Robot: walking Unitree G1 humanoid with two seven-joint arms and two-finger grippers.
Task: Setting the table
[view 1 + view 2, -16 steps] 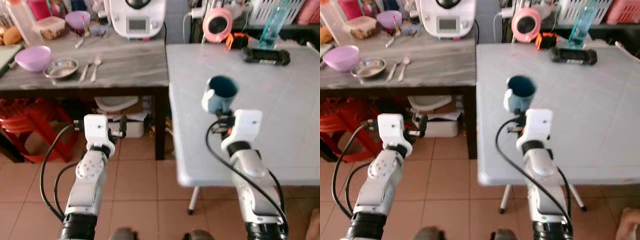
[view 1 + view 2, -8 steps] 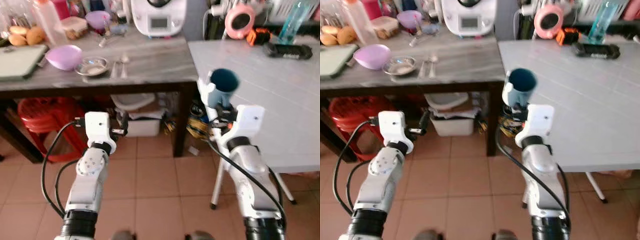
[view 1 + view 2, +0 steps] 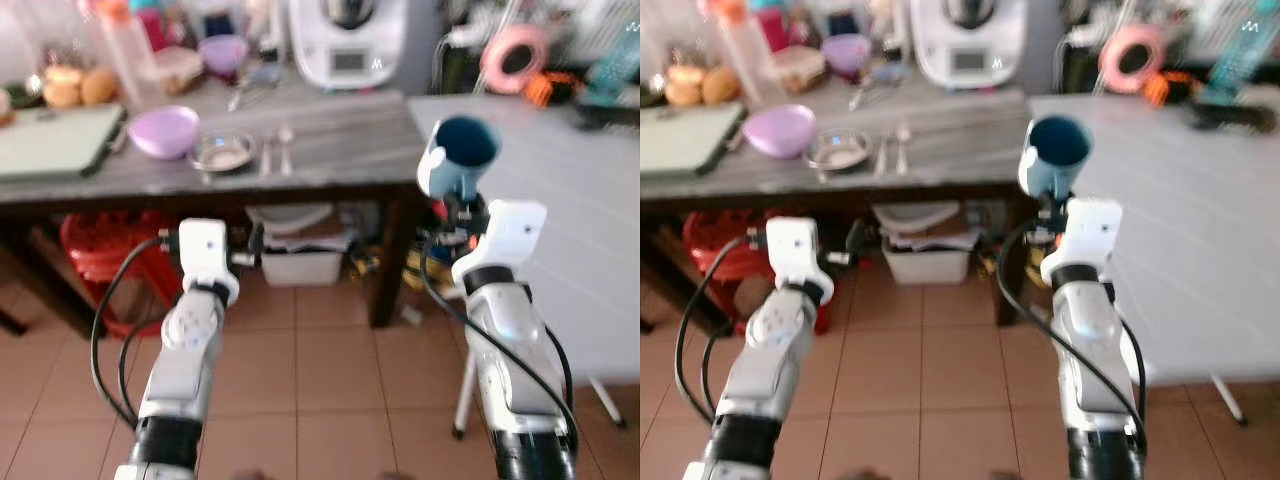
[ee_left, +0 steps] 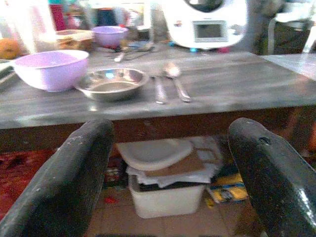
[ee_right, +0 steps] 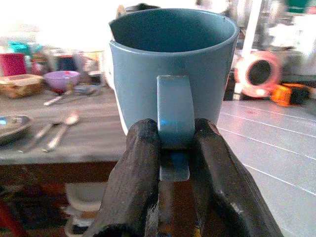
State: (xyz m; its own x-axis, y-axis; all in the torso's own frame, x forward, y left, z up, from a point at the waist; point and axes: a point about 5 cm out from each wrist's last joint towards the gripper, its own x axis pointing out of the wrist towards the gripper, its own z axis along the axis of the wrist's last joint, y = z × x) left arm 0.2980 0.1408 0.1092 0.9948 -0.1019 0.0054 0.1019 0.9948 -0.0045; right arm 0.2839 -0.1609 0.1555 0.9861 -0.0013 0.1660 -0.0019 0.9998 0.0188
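Right jaws (image 5: 173, 148) pinch only the blue mug (image 5: 170, 74) handle at frame centre; left jaws (image 4: 168, 177) gape empty. While I walk, it could swing loose.

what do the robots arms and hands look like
Two silver-grey jointed arms, each topped by a boxy white wrist block, with black cables looping alongside. The left hand and right hand each have two long, rounded black fingers, slightly scuffed.

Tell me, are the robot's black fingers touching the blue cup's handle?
Touching. In the right wrist view, the right gripper has its two black fingers pressed against both sides of the blue cup handle, with no gap showing.
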